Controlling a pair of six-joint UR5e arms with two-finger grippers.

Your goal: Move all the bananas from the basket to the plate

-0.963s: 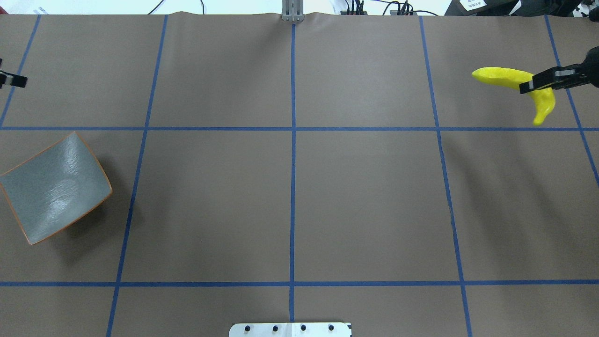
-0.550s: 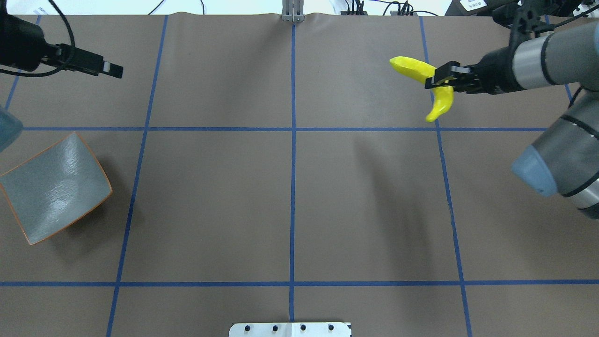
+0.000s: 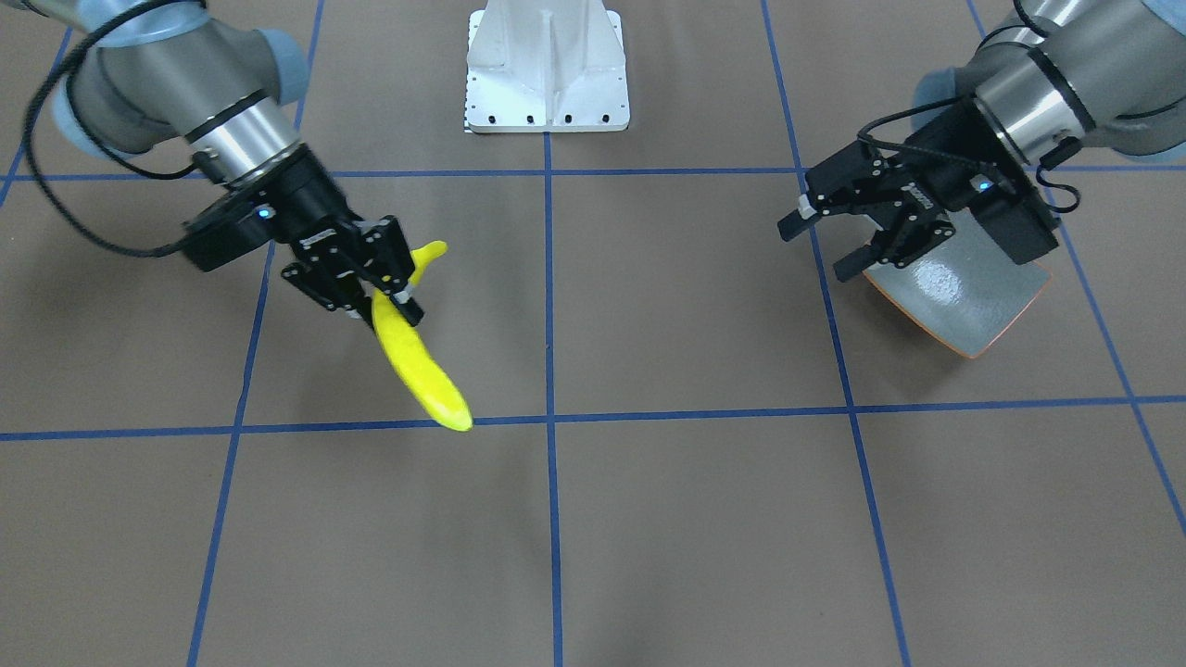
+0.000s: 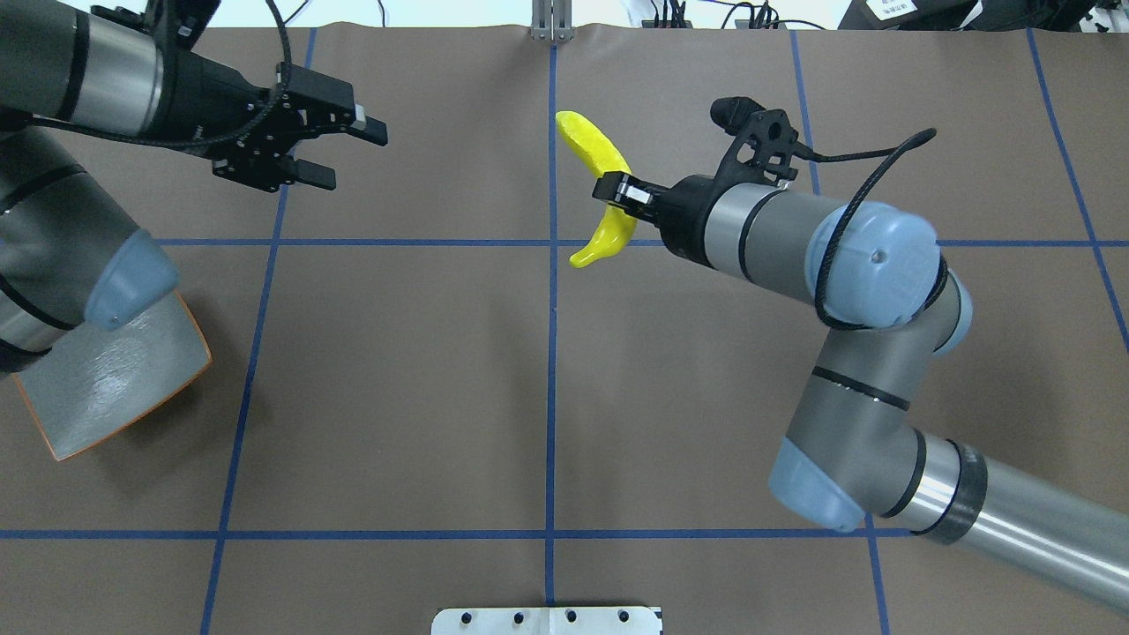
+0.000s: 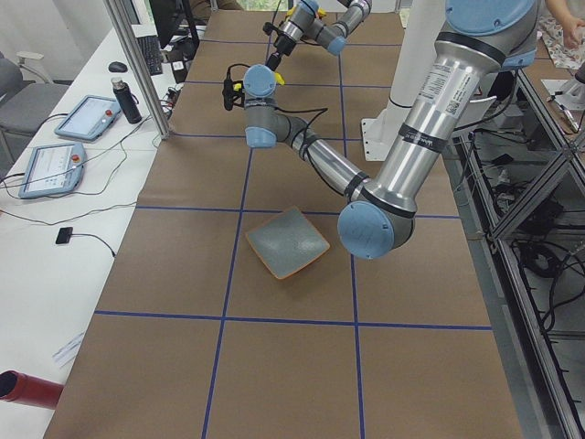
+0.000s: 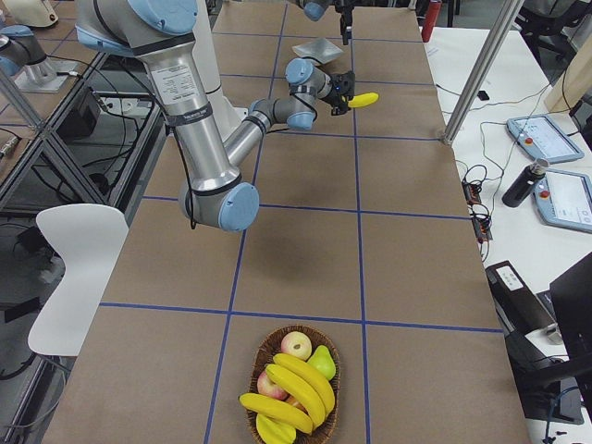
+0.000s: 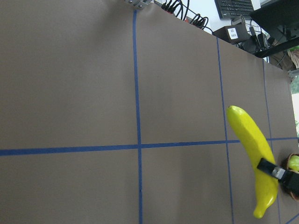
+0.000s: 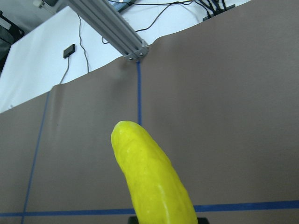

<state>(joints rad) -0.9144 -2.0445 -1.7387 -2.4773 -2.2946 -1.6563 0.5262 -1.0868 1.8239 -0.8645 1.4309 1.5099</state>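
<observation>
One banana (image 4: 600,190) hangs in the air, clenched by the right jaws about a third of the way down from its upper tip, just right of the tabletop's (image 4: 397,397) centre tape line in the overhead view and toward the far side. From the front, its long end (image 3: 422,375) slants down toward a cross line of blue tape. Between it and the plate (image 4: 106,388) lies a wide stretch of bare brown tabletop, crossed only by tape lines. The plate sits toward the robot's left end, flat on the tabletop and well in from both long edges. The left jaws are released, fingers spread, held above the tabletop on the far-left side. Seen from the front they overlap the plate's inner edge (image 3: 964,306), and from overhead the left arm's elbow (image 4: 123,282) covers one plate corner. At the opposite end stands the basket (image 6: 264,356), holding the other bananas (image 6: 301,384), an apple (image 6: 296,345) and a pear (image 6: 321,363). A white mounting base (image 3: 547,69) sits at the robot's edge.
</observation>
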